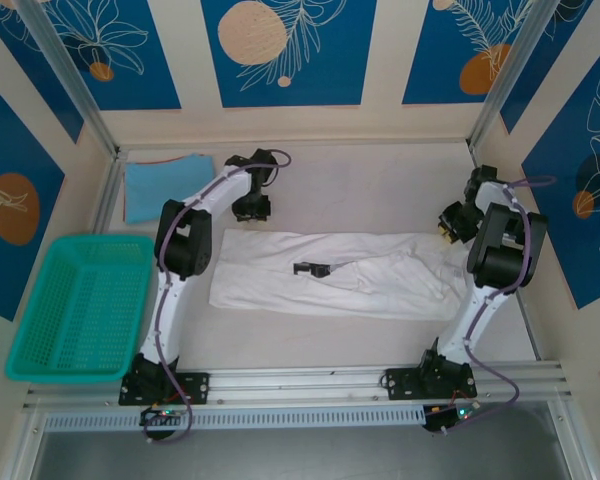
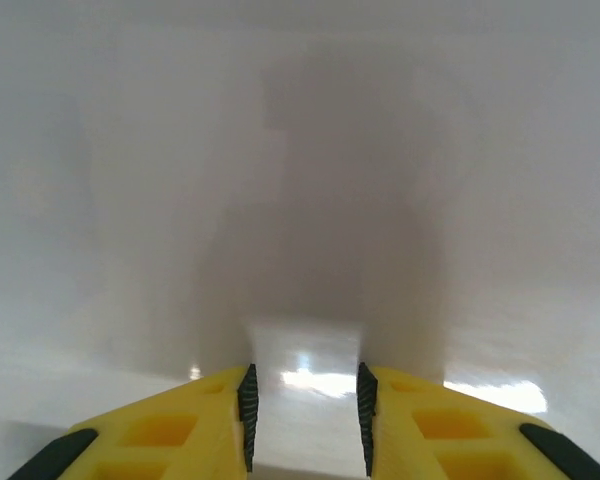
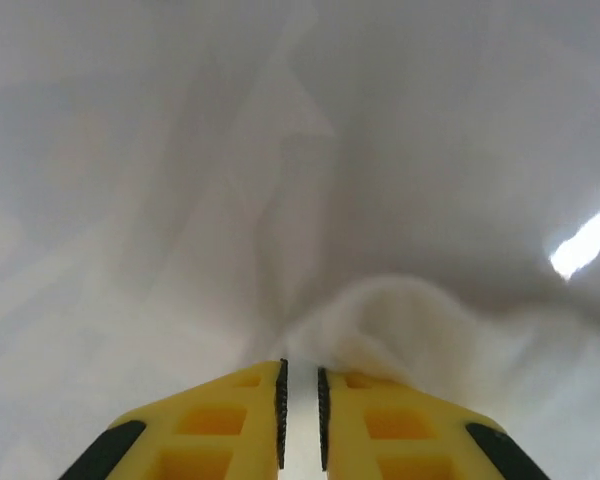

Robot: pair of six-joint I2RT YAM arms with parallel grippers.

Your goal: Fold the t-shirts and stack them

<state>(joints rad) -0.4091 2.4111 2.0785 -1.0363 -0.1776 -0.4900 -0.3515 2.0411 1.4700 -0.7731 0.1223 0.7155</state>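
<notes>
On the desk point(image 1: 380, 190) lie 2 shirts: 1 white shirt point(image 1: 280, 285) spread mid-desk, its small black mark point(image 1: 311, 268) unreadable, and 1 blue shirt point(image 1: 170, 187) far left. Left jaws stand apart over bare desk; right jaws stand part open at the white shirt's right end.

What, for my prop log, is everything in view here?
white t-shirt: one, white with black chest mark, spread across mid-table
light-blue t-shirt: one, light blue, folded, far-left corner
basket: one, teal mesh, left of the table
table: one, pale grey, under the shirts
wall panels: several, blue and cream, around the table
left gripper: one, yellow fingers, open, near the white shirt's far-left corner
right gripper: one, yellow fingers, part open at the white t-shirt's bunched right end
</notes>
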